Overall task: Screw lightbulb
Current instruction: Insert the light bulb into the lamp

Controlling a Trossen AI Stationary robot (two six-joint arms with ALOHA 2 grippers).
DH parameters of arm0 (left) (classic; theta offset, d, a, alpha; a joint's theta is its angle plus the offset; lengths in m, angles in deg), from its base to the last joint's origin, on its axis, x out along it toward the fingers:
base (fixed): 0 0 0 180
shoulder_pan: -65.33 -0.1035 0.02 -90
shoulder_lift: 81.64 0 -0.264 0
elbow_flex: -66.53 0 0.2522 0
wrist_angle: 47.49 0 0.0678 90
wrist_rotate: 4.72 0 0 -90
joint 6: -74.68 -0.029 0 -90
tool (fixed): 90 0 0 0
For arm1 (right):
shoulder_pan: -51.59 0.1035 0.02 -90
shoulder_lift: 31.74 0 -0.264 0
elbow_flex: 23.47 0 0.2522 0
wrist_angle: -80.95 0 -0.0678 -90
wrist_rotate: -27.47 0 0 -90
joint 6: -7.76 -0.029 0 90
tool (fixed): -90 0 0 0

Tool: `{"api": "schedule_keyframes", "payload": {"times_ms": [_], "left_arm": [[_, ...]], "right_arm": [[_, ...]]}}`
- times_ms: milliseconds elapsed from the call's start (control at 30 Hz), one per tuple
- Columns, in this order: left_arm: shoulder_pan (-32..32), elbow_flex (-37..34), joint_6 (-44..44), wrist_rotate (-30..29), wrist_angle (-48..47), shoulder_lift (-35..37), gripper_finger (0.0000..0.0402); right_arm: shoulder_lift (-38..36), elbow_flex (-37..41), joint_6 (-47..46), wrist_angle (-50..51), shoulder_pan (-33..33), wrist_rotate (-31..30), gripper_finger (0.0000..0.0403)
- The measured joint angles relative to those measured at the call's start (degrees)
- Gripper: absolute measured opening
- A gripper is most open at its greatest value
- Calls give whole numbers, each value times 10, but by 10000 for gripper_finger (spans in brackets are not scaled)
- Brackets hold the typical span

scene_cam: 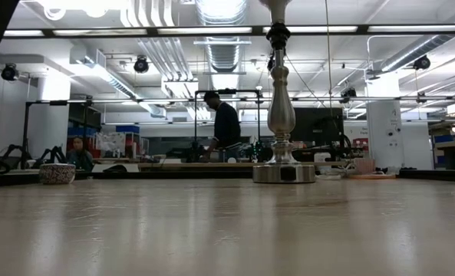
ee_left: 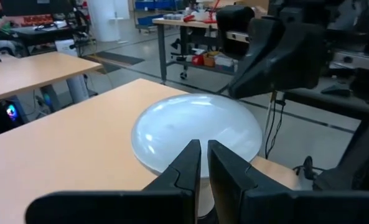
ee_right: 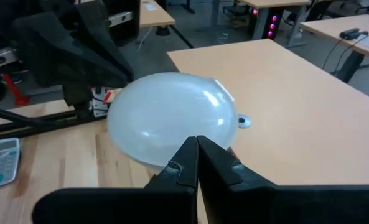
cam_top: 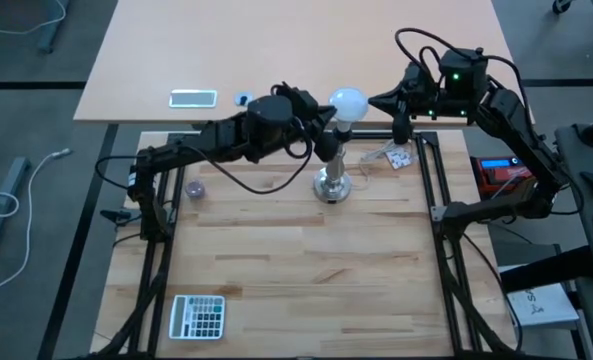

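The white frosted lightbulb (cam_top: 349, 102) sits on top of the silver stand (cam_top: 332, 185), whose round base rests on the wooden table at the far middle. In the low view only the stand (scene_cam: 281, 115) shows. My left gripper (cam_top: 326, 120) comes from the table's left, shut, with its tips at the bulb's lower left side (ee_left: 196, 127). My right gripper (cam_top: 378, 101) comes from the right, shut, with its tips at the bulb's right side (ee_right: 172, 115). Both point nearly level at the bulb, one on each side. My left gripper (ee_left: 204, 149) has its shut tips in front of the bulb's lower rim (ee_left: 172, 168); the fingers hide the spot, so I cannot tell whether they touch it. My right gripper (ee_right: 196, 144) has its shut tips at the bulb's lower edge (ee_right: 162, 163); whether they touch cannot be told.
A calculator (cam_top: 198, 316) lies at the near left corner. A small bowl (cam_top: 194, 188) stands at the far left, and a card (cam_top: 396, 157) lies right of the stand. A light table (cam_top: 276, 50) stands behind. The wooden table's middle and near part are bare. People show in the room beyond.
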Motion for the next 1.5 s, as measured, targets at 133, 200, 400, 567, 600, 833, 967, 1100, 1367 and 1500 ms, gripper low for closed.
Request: {"api": "schedule_keyframes", "payload": {"times_ms": [133,200,400,567,600,833,967,1100,1367,1500], "left_arm": [[-2,0,-5,0,-1,0,20],[-3,0,-9,0,-2,0,20],[-4,0,-11,0,-5,0,20],[-5,0,-11,-4,-7,0,20],[-5,0,-11,-5,-7,0,20],[-5,-1,-11,-27,-7,-1,20],[-6,-1,-11,-39,-6,-1,20],[-6,1,-7,-36,-10,4,20],[13,19,-8,40,-6,12,20],[15,16,1,46,-8,6,20]], "right_arm": [[0,0,-3,1,0,5,0],[3,1,-3,1,0,8,0],[6,1,-5,6,5,21,0],[6,2,-5,9,13,34,0],[6,2,-6,9,15,35,0],[6,2,-2,9,29,46,0],[7,3,-1,3,30,52,0],[0,4,-4,-2,29,38,0],[-6,-16,38,-4,27,-56,0],[3,-15,39,2,27,-57,0]]}}
